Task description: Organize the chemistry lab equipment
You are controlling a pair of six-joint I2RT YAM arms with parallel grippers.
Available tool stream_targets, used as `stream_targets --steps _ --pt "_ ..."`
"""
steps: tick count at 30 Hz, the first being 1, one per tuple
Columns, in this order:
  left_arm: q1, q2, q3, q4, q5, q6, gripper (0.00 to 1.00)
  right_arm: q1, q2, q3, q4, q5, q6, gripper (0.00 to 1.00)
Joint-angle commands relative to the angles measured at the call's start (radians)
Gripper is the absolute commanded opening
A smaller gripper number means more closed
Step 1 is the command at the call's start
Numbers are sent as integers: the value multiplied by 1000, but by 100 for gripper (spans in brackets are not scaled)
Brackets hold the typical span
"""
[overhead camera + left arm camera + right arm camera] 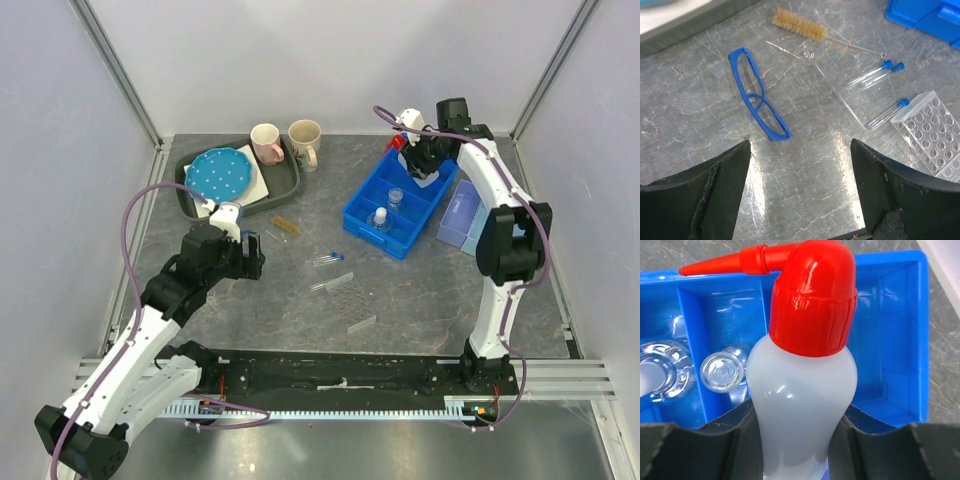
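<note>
right gripper (800, 440) part closed, clamped on one red-capped squeeze bottle (805, 385) above the blue bin (900, 340). left gripper (800, 190) wide open, empty; one pair of glasses (757, 102) lies just ahead. beyond: three tubes (875, 75), one brush (799, 25), one rack (932, 132).

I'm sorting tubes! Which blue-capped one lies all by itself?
The tube right beside the clear rack; the other two tubes lie side by side, farther from it.

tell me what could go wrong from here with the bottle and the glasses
The bottle in the right gripper hangs over the blue bin. Its red spout points along the bin's long rim, so lowering may knock it. The glasses lie flat ahead of the open left gripper and may slide into the tubes.
</note>
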Motion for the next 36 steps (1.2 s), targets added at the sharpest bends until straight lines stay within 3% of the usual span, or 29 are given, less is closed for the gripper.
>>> stream_targets --steps 1,13,17,23,36 --pt "4 -49 0 61 -61 44 87 5 95 122 -60 9 -26 40" --pt "3 -66 -7 73 -84 49 88 5 247 179 -77 69 -52 46" --pt "4 -60 -7 75 -82 49 88 5 245 157 -78 99 -70 52" --pt "6 -62 -9 75 -79 50 88 3 216 151 -75 90 -74 73" --pt "4 -74 -9 73 -79 50 88 3 58 147 -75 17 -14 80"
